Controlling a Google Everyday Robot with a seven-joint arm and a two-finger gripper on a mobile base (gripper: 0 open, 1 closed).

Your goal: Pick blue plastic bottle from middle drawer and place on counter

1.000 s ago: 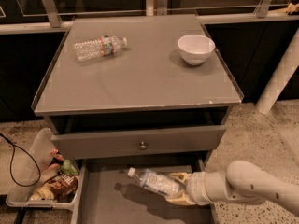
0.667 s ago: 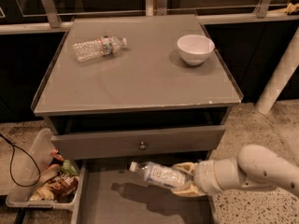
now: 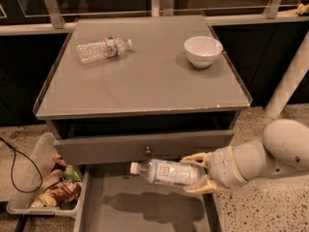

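My gripper (image 3: pixel 197 173) is shut on the blue plastic bottle (image 3: pixel 164 172), a pale-blue bottle with a white cap and pale label. It holds the bottle on its side, cap pointing left, above the open middle drawer (image 3: pixel 145 211) and level with the grey drawer front with a knob (image 3: pixel 147 150). The bottle's shadow lies on the drawer's bare grey floor. The counter (image 3: pixel 145 76) is above, a wide grey top. My arm (image 3: pixel 270 153) comes in from the right.
A clear ribbed water bottle (image 3: pixel 102 49) lies at the counter's back left. A white bowl (image 3: pixel 203 50) stands at its back right. A clear bin of snack packets (image 3: pixel 43 187) sits on the floor, left of the drawer. A black cable (image 3: pixel 19 163) lies on the floor.
My gripper has lifted the blue bottle from low over the drawer floor up to the level of the drawer front above. The arm has risen with it.
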